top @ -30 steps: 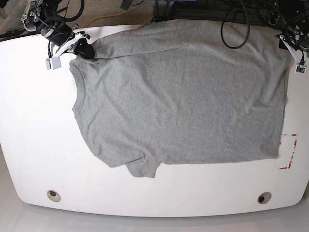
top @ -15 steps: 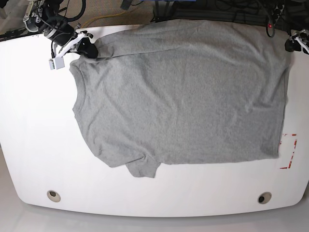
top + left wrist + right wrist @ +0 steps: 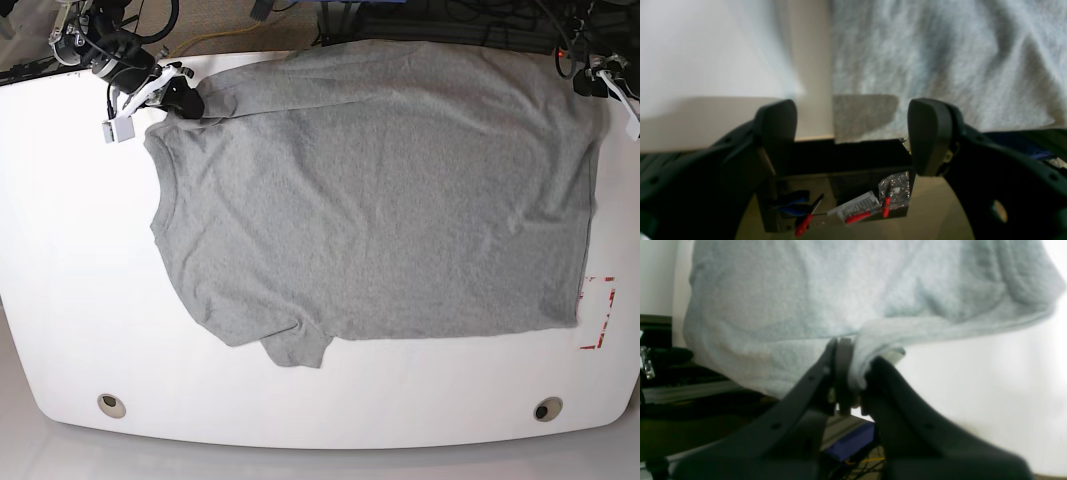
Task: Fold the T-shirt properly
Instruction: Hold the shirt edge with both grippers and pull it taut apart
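Pinching the T-shirt [image 3: 370, 190] at the table's [image 3: 60, 300] far corner, the right gripper [image 3: 853, 373] held tight while the left gripper [image 3: 853, 133], spread wide, had swung back toward the hem corner.

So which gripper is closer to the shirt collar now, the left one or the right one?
The right gripper: it is shut on the T-shirt beside the collar. The left gripper is open at the hem corner, on the shirt's opposite side.
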Motion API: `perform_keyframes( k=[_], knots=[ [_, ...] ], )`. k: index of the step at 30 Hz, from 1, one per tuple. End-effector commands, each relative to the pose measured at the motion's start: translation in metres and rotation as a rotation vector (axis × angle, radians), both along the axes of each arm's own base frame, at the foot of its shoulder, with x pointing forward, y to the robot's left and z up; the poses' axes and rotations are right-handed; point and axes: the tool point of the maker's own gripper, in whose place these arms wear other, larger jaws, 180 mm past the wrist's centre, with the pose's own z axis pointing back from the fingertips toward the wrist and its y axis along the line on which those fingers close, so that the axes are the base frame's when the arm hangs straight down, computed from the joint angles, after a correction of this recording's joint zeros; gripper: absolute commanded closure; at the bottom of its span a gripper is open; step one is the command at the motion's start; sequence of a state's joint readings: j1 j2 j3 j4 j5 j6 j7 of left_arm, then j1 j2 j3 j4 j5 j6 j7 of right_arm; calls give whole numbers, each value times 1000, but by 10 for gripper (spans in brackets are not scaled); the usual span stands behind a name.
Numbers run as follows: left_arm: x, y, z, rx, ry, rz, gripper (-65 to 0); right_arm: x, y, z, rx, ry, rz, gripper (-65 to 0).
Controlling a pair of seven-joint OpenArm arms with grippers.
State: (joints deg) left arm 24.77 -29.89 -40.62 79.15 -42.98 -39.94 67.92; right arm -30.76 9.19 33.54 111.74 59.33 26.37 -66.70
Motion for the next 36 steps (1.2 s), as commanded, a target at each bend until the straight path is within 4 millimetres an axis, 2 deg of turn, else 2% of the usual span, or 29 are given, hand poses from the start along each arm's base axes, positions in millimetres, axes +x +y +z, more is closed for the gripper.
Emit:
perform_keyframes(
  k=[1, 5, 7, 11, 13, 15, 17, 22, 25, 28, 32, 36],
  knots=[
    [0, 0, 1, 6, 11, -23, -488, 3, -1, 8, 2, -30, 3, 0],
    [-4, -13, -7, -18, 44, -61, -483, 2, -1, 8, 2, -28, 3, 0],
    [-10, -17, -11, -24, 66, -73, -446, 3, -1, 8, 2, -30, 3, 0],
    [-17, -18, -13, -25, 84, -77, -268, 3, -1, 8, 2, -30, 3, 0],
    [-17, -18, -13, -25, 84, -77, -147, 3, -1, 8, 2, -30, 3, 0],
    [-17, -19, -13, -27, 84, -78, -85, 3, -1, 8, 2, -30, 3, 0],
    [-16, -18, -13, -26, 82, -77, -72, 3, 0, 8, 3, -30, 3, 0],
    [0, -26, 5, 4, 17, -134, -67, 3, -1, 8, 3, -33, 2, 0],
    [2, -28, 16, 35, -4, -169, -33, 4, 0, 9, 5, -33, 2, 0],
    [9, -26, 34, 84, -45, -192, -3, 3, 1, 10, 15, -37, -3, 0],
    [14, -27, 56, 148, -73, -220, 0, 2, -6, 17, 35, -55, -33, 0],
    [22, -21, 88, 238, -155, -208, 0, -5, -9, 15, 39, -40, -45, 0]
  ],
)
